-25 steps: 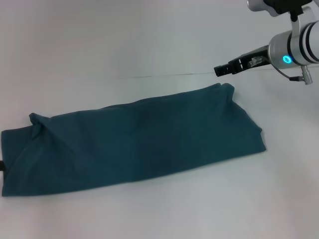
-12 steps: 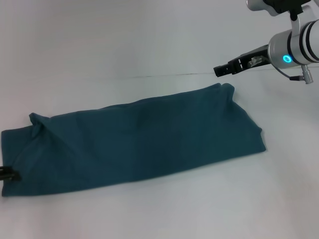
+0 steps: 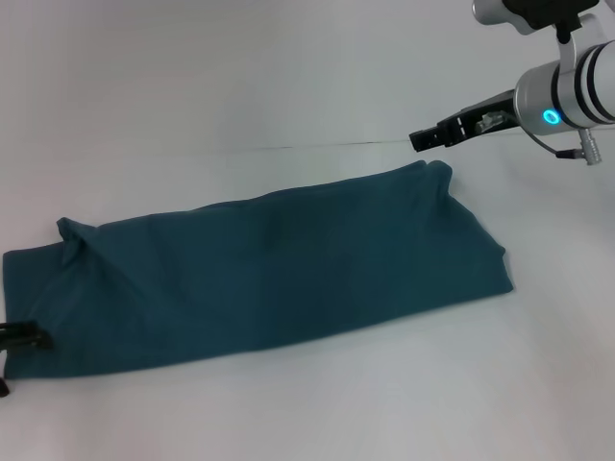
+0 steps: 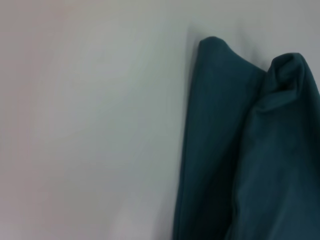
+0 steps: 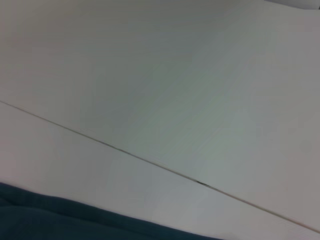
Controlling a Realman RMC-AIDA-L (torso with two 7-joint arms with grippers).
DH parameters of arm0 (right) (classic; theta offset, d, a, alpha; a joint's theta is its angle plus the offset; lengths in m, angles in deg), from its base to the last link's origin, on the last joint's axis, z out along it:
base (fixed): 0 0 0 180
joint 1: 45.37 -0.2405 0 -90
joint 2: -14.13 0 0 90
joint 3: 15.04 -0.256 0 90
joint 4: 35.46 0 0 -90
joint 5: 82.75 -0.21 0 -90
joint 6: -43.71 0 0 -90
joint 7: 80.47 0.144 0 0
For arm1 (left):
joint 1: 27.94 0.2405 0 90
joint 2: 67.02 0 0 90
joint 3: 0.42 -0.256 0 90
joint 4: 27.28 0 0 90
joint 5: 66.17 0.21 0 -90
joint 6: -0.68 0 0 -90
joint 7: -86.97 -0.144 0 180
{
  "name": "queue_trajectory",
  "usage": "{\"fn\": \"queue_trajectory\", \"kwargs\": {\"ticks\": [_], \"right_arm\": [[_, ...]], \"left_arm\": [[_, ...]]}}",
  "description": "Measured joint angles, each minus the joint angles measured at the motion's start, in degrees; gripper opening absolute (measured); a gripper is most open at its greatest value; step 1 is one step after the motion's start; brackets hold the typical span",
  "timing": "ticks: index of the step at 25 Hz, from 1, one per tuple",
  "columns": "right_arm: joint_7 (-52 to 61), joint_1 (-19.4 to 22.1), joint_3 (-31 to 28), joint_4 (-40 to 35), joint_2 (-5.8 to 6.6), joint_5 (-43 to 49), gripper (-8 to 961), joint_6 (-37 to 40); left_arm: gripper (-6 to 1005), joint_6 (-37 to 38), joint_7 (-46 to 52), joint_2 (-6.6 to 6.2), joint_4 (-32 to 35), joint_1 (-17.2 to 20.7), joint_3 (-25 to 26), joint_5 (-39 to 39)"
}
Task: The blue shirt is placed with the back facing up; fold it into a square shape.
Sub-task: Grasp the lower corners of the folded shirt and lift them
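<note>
The blue shirt lies on the white table as a long folded strip, running from the near left to the far right, plain side up. My left gripper reaches in from the left edge at the shirt's near-left corner. It is open, with one black finger over the cloth and the other at the frame's edge below it. In the left wrist view the bunched end of the shirt lies beside bare table. My right gripper hovers just above and behind the shirt's far-right corner, holding nothing.
A thin seam runs across the white table behind the shirt and also shows as seam in the right wrist view. A strip of shirt edge lies at that view's border.
The left gripper has come farther in from the left edge onto the shirt's near-left corner. The right gripper has shifted slightly left. The shirt has not moved.
</note>
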Motion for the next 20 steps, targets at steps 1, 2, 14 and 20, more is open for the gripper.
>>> {"fn": "queue_trajectory", "kwargs": {"ticks": [1,2,14,20], "right_arm": [[0.00,-0.01,0.01,0.00,0.00,0.00,930,0.00],[-0.01,-0.02,0.02,0.00,-0.02,0.00,930,0.00],[-0.02,0.05,0.03,-0.08,-0.38,0.00,930,-0.10],[-0.02,0.06,0.03,-0.09,-0.44,0.00,929,-0.07]], "left_arm": [[936,-0.28,-0.09,-0.04,-0.44,-0.16,0.00,0.00],[936,-0.72,-0.20,-0.11,-1.04,-0.42,-0.03,0.00],[935,-1.03,-0.76,-0.40,-2.57,-2.61,-0.18,0.01],[918,-1.10,-2.60,-0.43,-2.59,-3.23,-0.20,-0.21]]}}
